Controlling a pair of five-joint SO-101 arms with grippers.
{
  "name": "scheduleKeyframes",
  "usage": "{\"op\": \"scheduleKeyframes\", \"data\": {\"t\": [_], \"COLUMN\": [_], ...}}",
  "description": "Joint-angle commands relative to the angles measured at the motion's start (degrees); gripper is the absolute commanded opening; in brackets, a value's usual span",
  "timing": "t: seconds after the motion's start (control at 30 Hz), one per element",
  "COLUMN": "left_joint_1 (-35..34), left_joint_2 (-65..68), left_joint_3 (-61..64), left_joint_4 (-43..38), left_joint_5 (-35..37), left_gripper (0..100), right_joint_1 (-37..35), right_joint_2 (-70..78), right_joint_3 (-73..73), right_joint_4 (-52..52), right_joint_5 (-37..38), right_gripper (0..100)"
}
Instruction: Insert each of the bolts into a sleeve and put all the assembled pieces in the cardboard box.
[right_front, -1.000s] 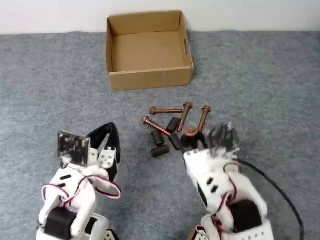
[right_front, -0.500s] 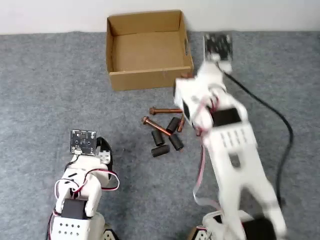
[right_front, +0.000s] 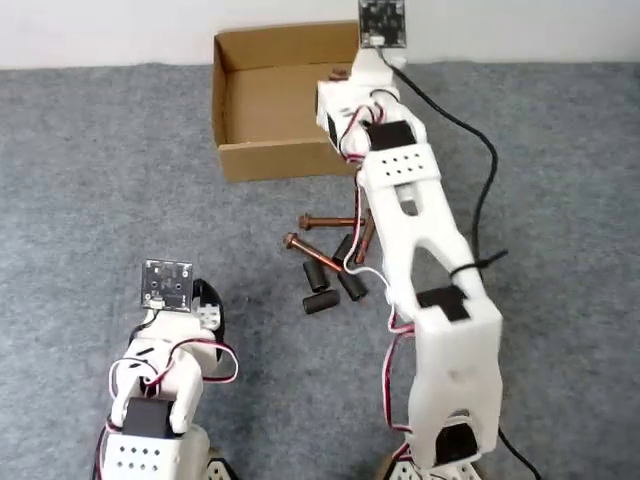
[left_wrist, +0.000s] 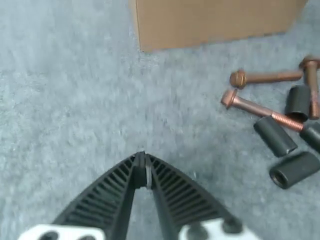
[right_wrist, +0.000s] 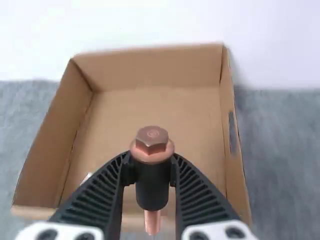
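Right end effector: clamped on a black sleeve with a copper bolt through it. The bolt head sits on one end and the thread tip pokes out of the other. Right wrist view has the cardboard box interior behind the piece. High view: right arm stretched across the grey worktop over the box's right part. Left end effector: closed, holding nothing, over the worktop. Left wrist view: loose bolts and loose sleeves heaped near the box's front wall.

Box floor lies open between four walls; bare worktop fronts the left jaws, bolts heaped nearby.
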Motion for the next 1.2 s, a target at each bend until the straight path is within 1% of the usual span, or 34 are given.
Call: {"op": "scheduleKeyframes", "data": {"t": [0.0,0.2,0.33,0.47,0.53,0.63,0.67,0.7,0.8,0.97,1.03,1.1,1.17], "left_joint_1": [-0.4,-0.4,-0.4,-0.4,-0.4,-0.4,-0.4,-0.4,-0.4,-0.4,-0.4,-0.4,-2.0], "left_joint_2": [-0.3,-0.3,-0.3,-0.3,-0.3,-0.3,-0.3,-0.3,-0.2,-0.2,-0.2,-0.3,-0.3], "left_joint_3": [-0.2,-0.2,-0.2,-0.2,-0.2,-0.2,-0.2,-0.2,-0.2,-0.2,-0.2,-0.2,-0.1], "left_joint_4": [3.1,3.6,3.6,3.7,3.7,3.7,3.7,3.7,3.7,4.0,5.0,5.7,5.5], "left_joint_5": [-0.1,-0.1,0.0,0.0,0.0,0.0,0.0,0.0,0.0,0.0,0.0,0.0,0.0], "left_gripper": [0,0,0,0,0,0,0,0,0,0,0,0,0], "right_joint_1": [0.5,0.8,0.8,0.8,0.7,0.7,0.7,0.6,0.5,0.5,0.3,0.3,0.4], "right_joint_2": [5.5,18.1,24.2,28.4,29.5,30.0,30.0,29.9,29.9,29.8,29.8,29.8,29.8], "right_joint_3": [-14.3,-24.2,-26.4,-29.2,-30.5,-32.7,-33.3,-33.9,-37.4,-45.2,-49.3,-53.5,-57.4], "right_joint_4": [-1.4,-1.2,2.9,6.1,8.4,12.7,14.2,15.4,17.2,18.3,22.5,28.5,35.6], "right_joint_5": [3.1,4.0,6.6,7.5,7.5,7.5,7.5,7.5,7.5,7.5,7.5,7.5,7.5], "right_gripper": [0.8,0.8,0.8,1.3,5.0,17.9,21.1,22.1,18.2,6.0,0.7,1.9,1.7]}}
